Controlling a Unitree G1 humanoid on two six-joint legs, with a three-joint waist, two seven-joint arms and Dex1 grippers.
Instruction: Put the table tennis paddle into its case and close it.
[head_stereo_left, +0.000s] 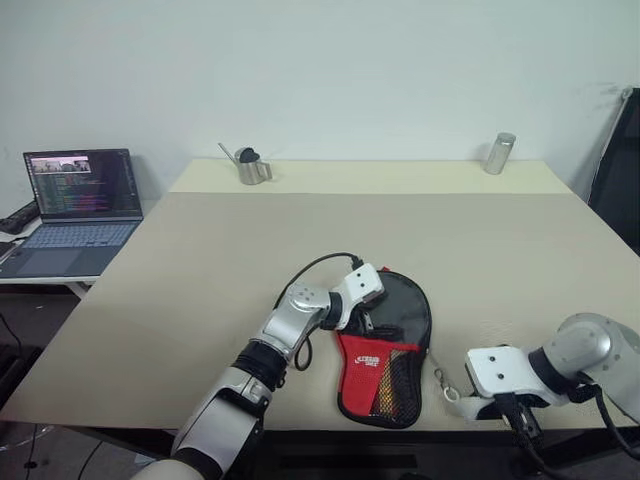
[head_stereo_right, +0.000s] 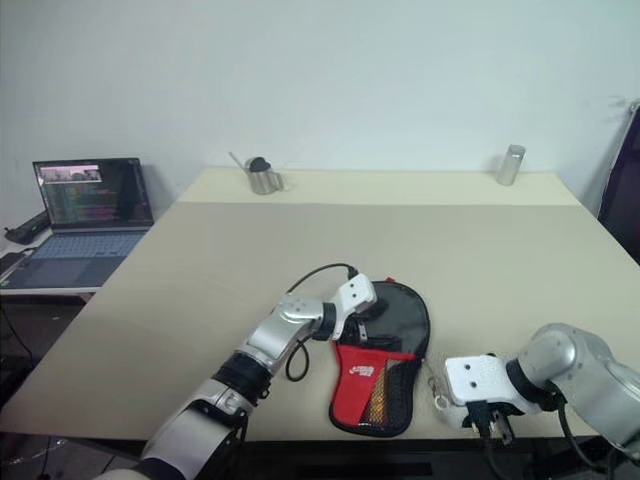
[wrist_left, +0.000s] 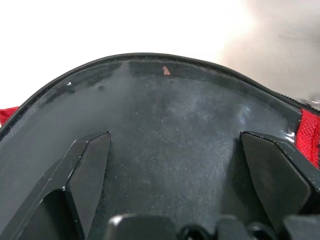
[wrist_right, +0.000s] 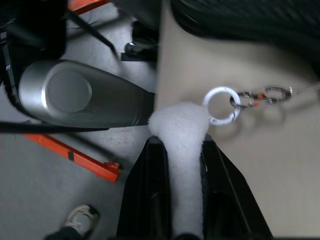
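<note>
Right gripper (wrist_right: 176, 150) at the table's (head_stereo_left: 200, 260) near edge, fingers pinched on a white fluffy strip (wrist_right: 182, 145) tied to a white ring (wrist_right: 222, 105). Case (head_stereo_left: 388, 350) lies by the near edge, mid-table. Left gripper (wrist_left: 175, 165), spread wide, rests on its black part. Paddle cannot be told apart.

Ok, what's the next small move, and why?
Probably draw the right pincer slightly along the zipper edge. It is shut on the white fluffy tag ringed to the zipper chain, while the open left pincer sits over the black-and-red fabric paddle case, apparently steadying it.
</note>
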